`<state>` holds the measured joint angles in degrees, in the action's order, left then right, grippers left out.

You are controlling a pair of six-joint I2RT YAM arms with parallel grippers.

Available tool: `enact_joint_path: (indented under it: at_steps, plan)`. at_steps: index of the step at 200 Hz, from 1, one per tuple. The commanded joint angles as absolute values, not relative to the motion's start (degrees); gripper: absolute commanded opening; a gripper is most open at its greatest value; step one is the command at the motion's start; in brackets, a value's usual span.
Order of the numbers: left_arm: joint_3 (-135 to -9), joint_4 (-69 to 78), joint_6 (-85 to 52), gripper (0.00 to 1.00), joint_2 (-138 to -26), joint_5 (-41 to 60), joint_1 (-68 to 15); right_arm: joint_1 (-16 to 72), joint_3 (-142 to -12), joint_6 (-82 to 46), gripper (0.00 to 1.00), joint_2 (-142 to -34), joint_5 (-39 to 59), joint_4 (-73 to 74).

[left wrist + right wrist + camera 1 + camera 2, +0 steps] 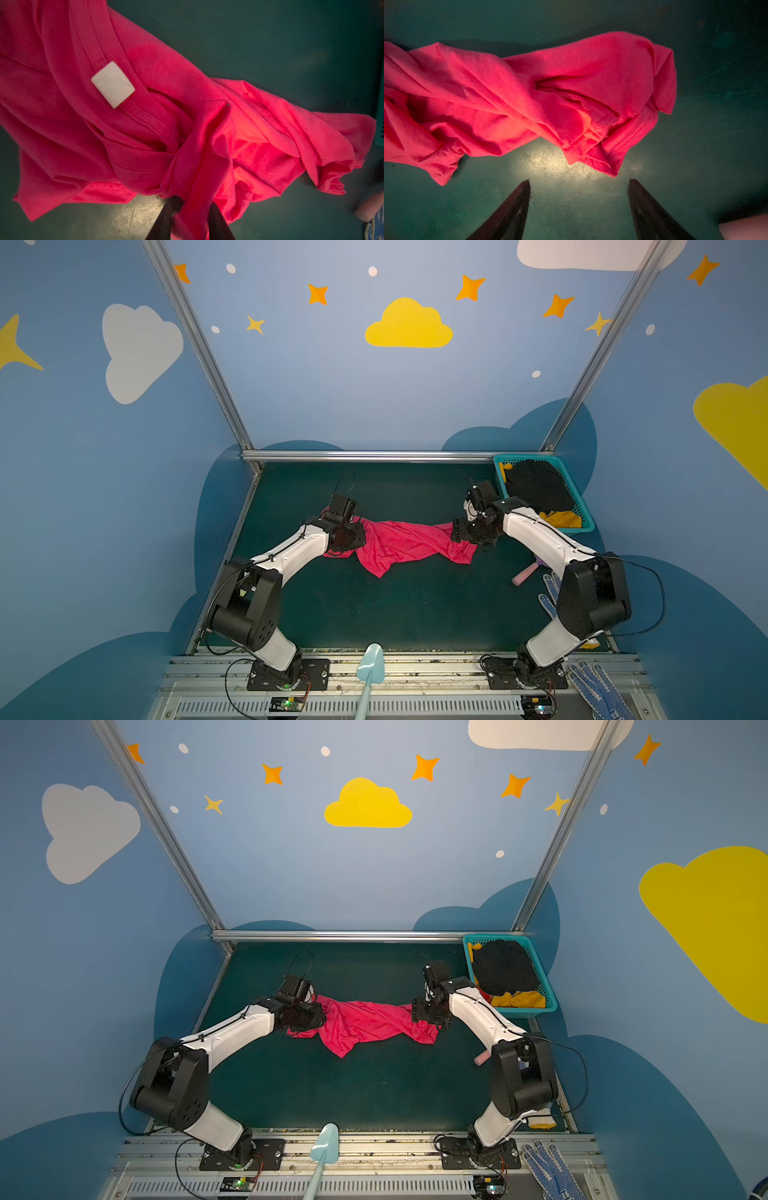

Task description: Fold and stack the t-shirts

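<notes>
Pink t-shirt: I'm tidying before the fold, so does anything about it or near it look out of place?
Yes. The pink t-shirt lies twisted and bunched, not flat, a fold of it between the left pincer's closing fingers. Strays sit on the mat by the right arm: a pink cylinder and a blue-dotted glove.

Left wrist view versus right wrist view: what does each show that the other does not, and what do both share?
Only the left wrist view: the white neck label and the left pincer, closing on a fold of the pink t-shirt. Only the right wrist view: the right pincer, open over the green table, holding nothing. Both: the crumpled pink t-shirt on the green table.
</notes>
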<state>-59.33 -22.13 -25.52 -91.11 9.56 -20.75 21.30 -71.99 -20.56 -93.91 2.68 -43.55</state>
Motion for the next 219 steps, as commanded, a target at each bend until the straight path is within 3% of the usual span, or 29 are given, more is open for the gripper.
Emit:
enact_joint_path:
  at_steps: [1,67,116,190,219]
  plan:
    - [-58.38,-22.10,-24.62,0.28,-92.54,8.23,-20.63,21.25,-72.07,-20.51,0.76,-92.72,2.98,-44.65]
    - [-58.27,-23.14,-24.93,0.05,-89.22,8.44,-20.61,20.73,-70.81,-20.06,0.76,-92.11,0.68,-45.36]
    - [-58.88,-26.44,-25.52,0.05,-79.34,5.60,-20.57,17.34,-67.97,-19.96,0.75,-92.10,0.49,-44.66]
    - [-60.53,-30.91,-26.78,0.05,-69.45,0.03,-20.63,17.14,-67.77,-20.75,0.47,-96.30,5.47,-40.53]
    - [-60.23,-31.03,-27.14,0.05,-67.49,-0.90,-20.56,17.05,-70.14,-20.54,0.45,-99.69,5.89,-39.32]
